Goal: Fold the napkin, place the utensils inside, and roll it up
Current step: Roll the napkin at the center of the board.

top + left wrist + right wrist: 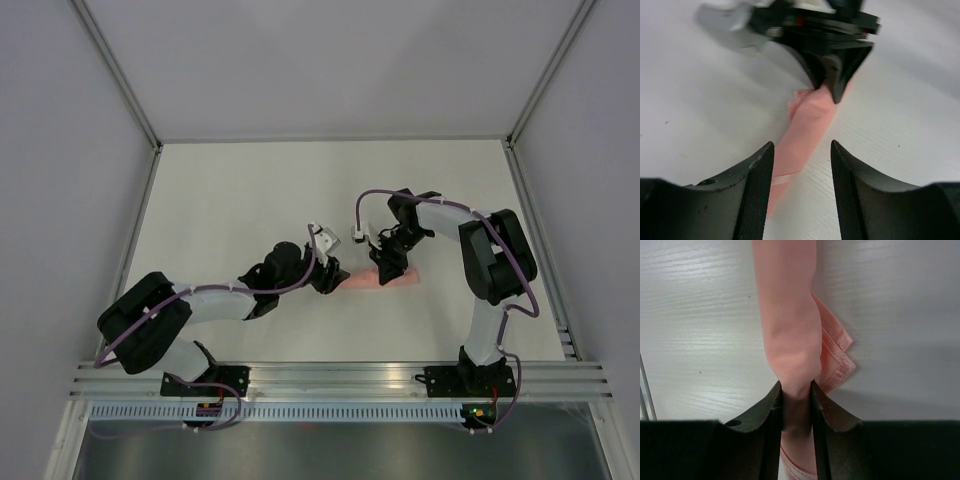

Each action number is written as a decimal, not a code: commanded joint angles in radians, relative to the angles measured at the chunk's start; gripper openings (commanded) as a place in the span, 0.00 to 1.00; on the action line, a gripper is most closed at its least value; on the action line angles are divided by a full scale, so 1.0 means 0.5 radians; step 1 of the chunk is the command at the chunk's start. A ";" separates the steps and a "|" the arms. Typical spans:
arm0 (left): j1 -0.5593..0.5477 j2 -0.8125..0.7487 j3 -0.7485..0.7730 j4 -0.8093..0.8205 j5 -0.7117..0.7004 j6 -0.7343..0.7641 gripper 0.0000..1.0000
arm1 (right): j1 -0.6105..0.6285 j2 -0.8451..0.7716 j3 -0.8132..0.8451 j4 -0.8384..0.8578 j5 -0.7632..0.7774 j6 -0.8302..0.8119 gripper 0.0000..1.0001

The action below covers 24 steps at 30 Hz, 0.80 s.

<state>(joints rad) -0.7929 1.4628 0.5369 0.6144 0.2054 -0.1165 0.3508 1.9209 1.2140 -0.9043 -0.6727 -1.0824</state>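
Clenched at the bottom centre of its wrist view, the right gripper (796, 390) is being pressed onto the napkin (790, 325), rolled and lying mid-frame on the table (250, 190). The left gripper (802, 150) is opening over the other end. Being soft, light and slippery, the roll is probably best pinched across both ends.

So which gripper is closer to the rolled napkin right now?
Right. The right gripper is clamped on the napkin; the left gripper is open, above its other end without gripping.
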 commanded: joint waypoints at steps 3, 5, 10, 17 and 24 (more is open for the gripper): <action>-0.353 0.059 0.030 0.192 -0.468 0.644 0.56 | -0.030 0.201 0.118 -0.124 0.078 -0.127 0.25; -0.451 0.173 0.101 0.149 -0.515 0.794 0.57 | -0.033 0.241 0.158 -0.149 0.075 -0.127 0.25; -0.611 0.443 0.242 0.124 -0.699 1.201 0.59 | -0.042 0.306 0.210 -0.176 0.078 -0.127 0.25; -0.629 0.743 0.417 0.146 -0.770 1.460 0.62 | -0.051 0.373 0.235 -0.158 0.097 -0.109 0.25; -0.629 0.854 0.543 -0.078 -0.788 1.537 0.61 | -0.057 0.410 0.281 -0.192 0.097 -0.124 0.25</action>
<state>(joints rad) -1.1057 1.8652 0.7700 0.6205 -0.1688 0.5716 0.3244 2.0544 1.3609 -1.0679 -0.7208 -1.0893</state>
